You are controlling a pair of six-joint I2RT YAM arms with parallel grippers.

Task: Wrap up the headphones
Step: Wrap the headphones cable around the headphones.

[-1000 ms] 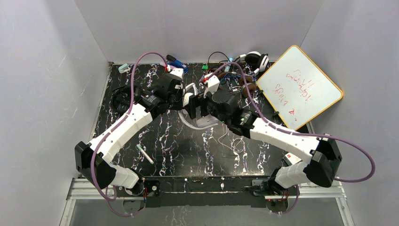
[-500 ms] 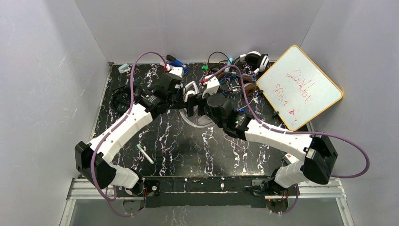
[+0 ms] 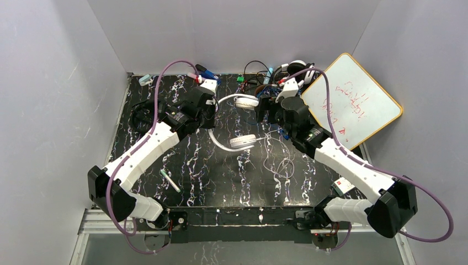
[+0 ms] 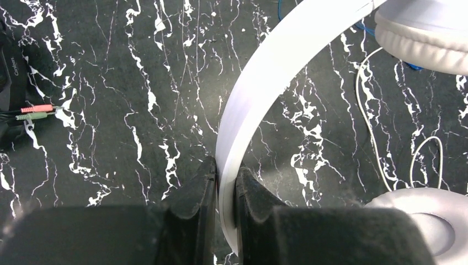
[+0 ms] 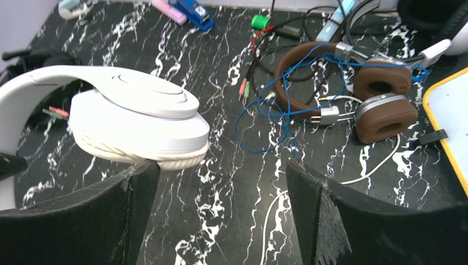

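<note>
left gripper [image 4: 225, 185] clamped on white headphones [image 3: 243, 142], brown headphones [image 5: 384, 117], whiteboard [image 3: 353, 105] beyond

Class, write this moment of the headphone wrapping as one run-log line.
left gripper: shut on headband of white headphones | right gripper: open, empty, beside their ear cup | white cord: loose on table

This is a robotics lab test cell. Plain pale panels [image 3: 55, 83] box in a black marble-patterned counter [image 3: 187, 165] behind and to either side of the right claw [image 5: 221, 171]. The left arm [image 3: 143, 149] and right arm [image 3: 342, 160] are bolted to an aluminium frame [image 3: 243, 221] at the near edge. A whiteboard [image 3: 353, 105] scrawled in red marker leans just right of that claw.
</note>
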